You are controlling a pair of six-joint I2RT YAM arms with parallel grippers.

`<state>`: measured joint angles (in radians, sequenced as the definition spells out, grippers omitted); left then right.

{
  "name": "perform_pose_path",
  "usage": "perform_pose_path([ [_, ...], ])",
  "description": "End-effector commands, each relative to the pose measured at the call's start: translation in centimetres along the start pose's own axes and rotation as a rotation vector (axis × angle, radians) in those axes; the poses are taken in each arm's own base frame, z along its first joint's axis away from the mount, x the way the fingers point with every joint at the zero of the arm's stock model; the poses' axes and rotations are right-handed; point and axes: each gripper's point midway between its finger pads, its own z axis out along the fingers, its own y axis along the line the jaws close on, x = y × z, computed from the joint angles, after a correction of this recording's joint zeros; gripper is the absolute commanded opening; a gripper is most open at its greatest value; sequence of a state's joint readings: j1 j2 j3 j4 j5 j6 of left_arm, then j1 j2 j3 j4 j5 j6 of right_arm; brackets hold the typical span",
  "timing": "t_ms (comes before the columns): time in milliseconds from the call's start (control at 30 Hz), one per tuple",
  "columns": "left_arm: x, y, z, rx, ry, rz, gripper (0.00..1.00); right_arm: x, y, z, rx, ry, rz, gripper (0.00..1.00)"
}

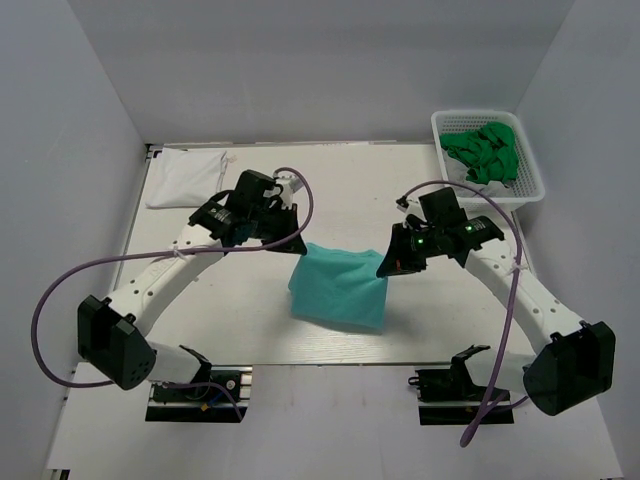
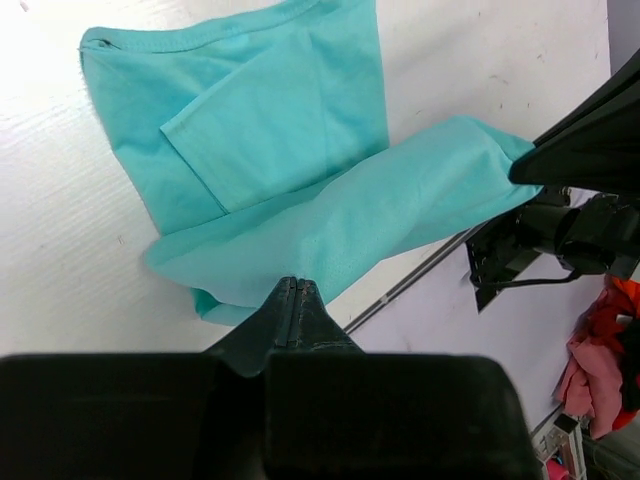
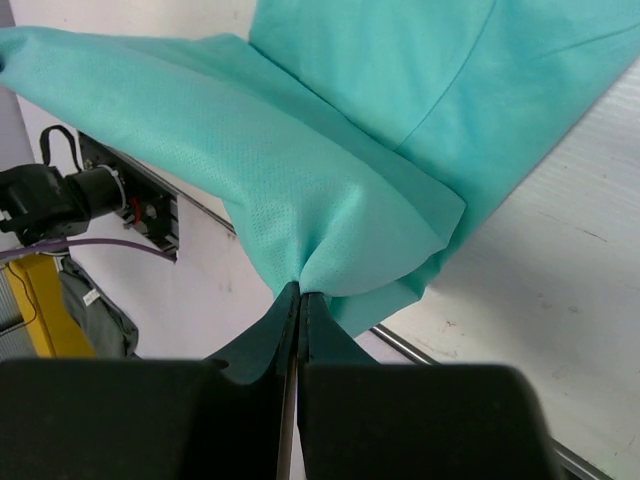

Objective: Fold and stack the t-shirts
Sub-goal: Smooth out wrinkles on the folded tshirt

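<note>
A teal t-shirt (image 1: 340,290) hangs partly folded over the middle of the table (image 1: 250,320), its upper edge stretched between my two grippers. The left gripper (image 1: 299,247) is shut on the left corner of that edge, and the left wrist view shows the tips (image 2: 293,287) pinching the teal cloth (image 2: 270,150). On the right corner, my right gripper (image 1: 385,268) is shut too; its tips (image 3: 302,293) bunch the fabric (image 3: 400,120). A folded white t-shirt (image 1: 185,178) lies at the back left. Bright green t-shirts (image 1: 485,150) fill a basket.
The white mesh basket (image 1: 533,180) sits at the back right corner of the table, partly over its edge. White walls close in the left, back and right sides. Red and pink cloth (image 2: 600,350) lies beyond the table's near edge.
</note>
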<state>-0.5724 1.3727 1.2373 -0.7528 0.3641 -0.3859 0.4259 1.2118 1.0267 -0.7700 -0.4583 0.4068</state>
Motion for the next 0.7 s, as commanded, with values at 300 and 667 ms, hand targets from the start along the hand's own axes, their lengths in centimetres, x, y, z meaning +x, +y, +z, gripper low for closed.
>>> perform_pose_path([
  [300,-6.7,2.5,1.5,-0.167,-0.168,-0.017,0.00,-4.3,-2.4,-0.6,0.127,-0.052,0.048,0.00],
  [667,-10.9,9.9,10.7,-0.282,-0.172,-0.105,0.00,-10.4,-8.4,6.2,0.167,-0.050,0.167,0.00],
])
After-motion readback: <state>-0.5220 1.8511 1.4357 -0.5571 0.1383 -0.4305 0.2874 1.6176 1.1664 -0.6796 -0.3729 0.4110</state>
